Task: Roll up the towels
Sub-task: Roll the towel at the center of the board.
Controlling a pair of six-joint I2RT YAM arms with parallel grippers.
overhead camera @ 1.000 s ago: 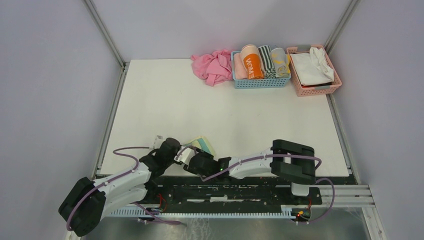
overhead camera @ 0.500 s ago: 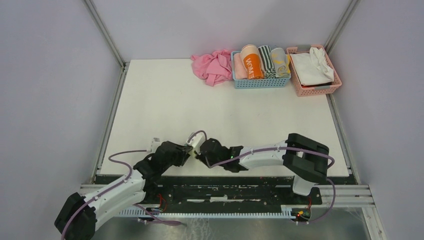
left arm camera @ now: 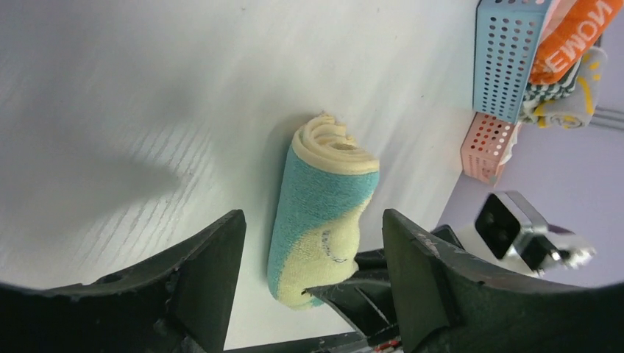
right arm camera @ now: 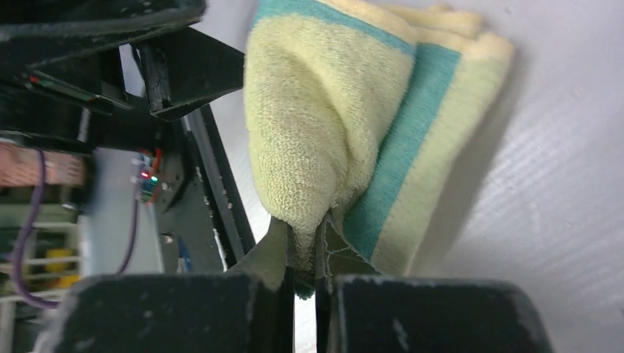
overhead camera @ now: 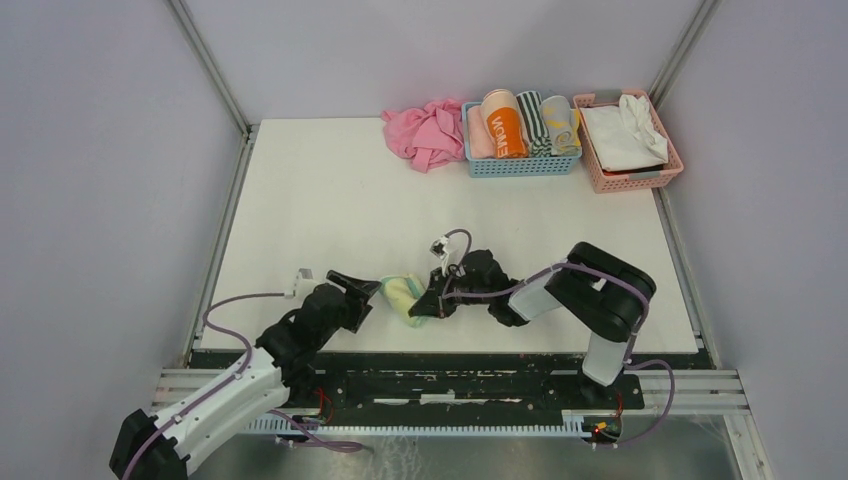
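Note:
The pale yellow and teal towel [overhead camera: 402,297] is a tight roll near the table's front edge. My right gripper [overhead camera: 428,304] is shut on the yellow fold at one end of the roll [right arm camera: 331,110]; its jaws [right arm camera: 305,257] pinch the terry. My left gripper [overhead camera: 366,291] stands open just left of the roll. In the left wrist view its fingers [left arm camera: 313,228] flank the roll [left arm camera: 324,213] without touching it. The grey towel with yellow marks [overhead camera: 562,125] sits rolled in the blue basket [overhead camera: 520,165].
A crumpled pink cloth [overhead camera: 425,132] lies at the back beside the blue basket, which also holds an orange roll [overhead camera: 505,125] and a striped one. A pink basket [overhead camera: 630,178] with white cloth [overhead camera: 625,135] stands at the back right. Metal rails run along the front edge.
My left gripper has opened and let go of the roll. The right gripper has shut on the roll's end and moved away from the front edge.

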